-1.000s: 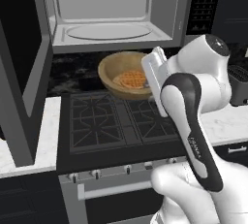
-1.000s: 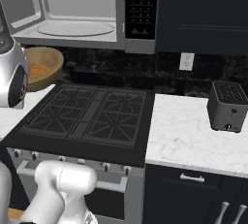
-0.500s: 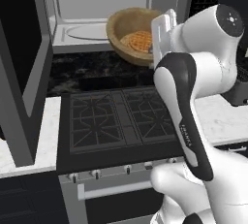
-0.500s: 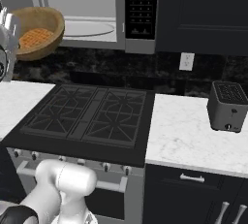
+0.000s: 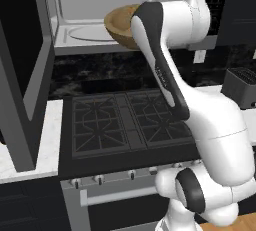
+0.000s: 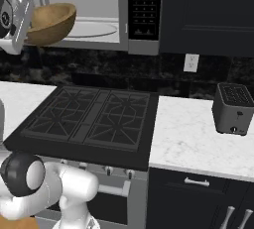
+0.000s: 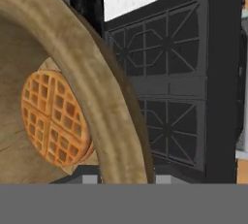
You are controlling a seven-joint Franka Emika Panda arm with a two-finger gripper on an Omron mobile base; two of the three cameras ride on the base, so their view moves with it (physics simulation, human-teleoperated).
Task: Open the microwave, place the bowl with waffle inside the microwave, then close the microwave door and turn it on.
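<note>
Tool (image 6: 27, 22) clamped on bowl (image 6: 49, 22) rim

Black stove (image 6: 94, 121) between white marble counters (image 6: 198, 139), dark cabinets (image 6: 208, 15) above.

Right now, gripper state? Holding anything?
Gripper: shut on the bowl rim, waffle inside, raised at the microwave opening.

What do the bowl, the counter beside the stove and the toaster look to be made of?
Bowl: apparently wood, matte light brown with faint grain streaks. Counter: looks like polished white marble or a similar stone, grey veining. Toaster: probably dark metal, smooth sheen; could be plastic.
</note>
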